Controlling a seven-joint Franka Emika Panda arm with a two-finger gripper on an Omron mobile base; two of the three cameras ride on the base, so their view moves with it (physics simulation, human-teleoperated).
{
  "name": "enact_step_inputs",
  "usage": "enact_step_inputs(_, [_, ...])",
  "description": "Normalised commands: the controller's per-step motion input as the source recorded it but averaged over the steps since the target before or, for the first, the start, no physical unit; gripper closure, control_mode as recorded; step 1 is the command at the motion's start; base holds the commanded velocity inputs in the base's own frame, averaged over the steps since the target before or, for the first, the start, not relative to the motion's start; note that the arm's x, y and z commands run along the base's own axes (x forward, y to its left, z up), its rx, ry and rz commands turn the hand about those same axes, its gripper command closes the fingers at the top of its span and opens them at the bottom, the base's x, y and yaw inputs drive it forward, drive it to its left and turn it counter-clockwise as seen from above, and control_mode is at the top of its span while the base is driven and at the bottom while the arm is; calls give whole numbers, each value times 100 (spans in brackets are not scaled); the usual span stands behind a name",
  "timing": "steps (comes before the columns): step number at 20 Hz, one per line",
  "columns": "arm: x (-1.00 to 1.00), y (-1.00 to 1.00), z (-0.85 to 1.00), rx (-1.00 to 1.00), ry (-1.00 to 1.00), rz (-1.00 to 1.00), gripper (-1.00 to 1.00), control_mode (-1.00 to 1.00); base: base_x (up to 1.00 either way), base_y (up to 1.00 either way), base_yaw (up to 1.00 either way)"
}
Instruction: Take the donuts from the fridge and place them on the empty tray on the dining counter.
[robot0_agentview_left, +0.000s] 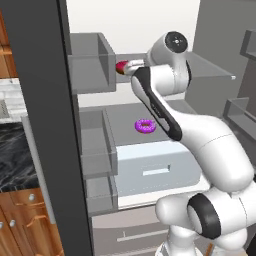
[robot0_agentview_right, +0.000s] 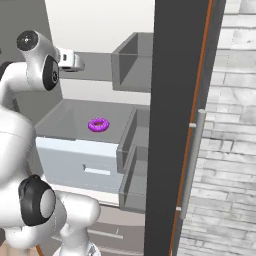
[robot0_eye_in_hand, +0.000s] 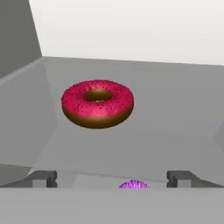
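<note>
The arm reaches into the open fridge (robot0_agentview_left: 150, 30), and its gripper (robot0_eye_in_hand: 111, 178) stands at the bottom of the hand view with the jaws spread wide and nothing between them. Just ahead of it, in the upper left part of that view, lies the red-pink donut (robot0_eye_in_hand: 97, 103) flat on a grey shelf (robot0_eye_in_hand: 175, 113) — its ring is level, so the wide opening looks suited to take it across the body. In the left base view the same donut shows as a small red patch in the upper middle, just beside the white wrist, on the upper shelf. The purple donut (robot0_agentview_left: 145, 126) lies flat on the lower shelf (robot0_agentview_left: 122, 117) near the centre of that frame, above a pale drawer (robot0_agentview_left: 150, 172); in the right base view it sits left of centre. In the hand view a small purple edge shows at the bottom between the tips, because the camera looks down past the shelf front. The dark door edge (robot0_agentview_left: 47, 125) fills the left side of the left base view. I judge that the first donut is the one to be grasped now — neither one is lifted yet.
</note>
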Motion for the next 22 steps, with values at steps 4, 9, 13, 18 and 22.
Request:
enact_step_inputs(4, [57, -1, 15, 0, -12, 0, -100, -100, 0, 0, 0])
enact_step_inputs(9, [61, -4, 8, 0, 1, 0, -100, -100, 0, 0, 0])
enact_step_inputs(13, [41, -14, 9, 3, 13, 0, -100, -100, 0, 0, 0])
enact_step_inputs(18, [35, -2, 1, 2, 13, 0, -100, -100, 0, 0, 0])
enact_step_inputs(22, [37, 0, 0, 0, 0, 0, -100, -100, 0, 0, 0])
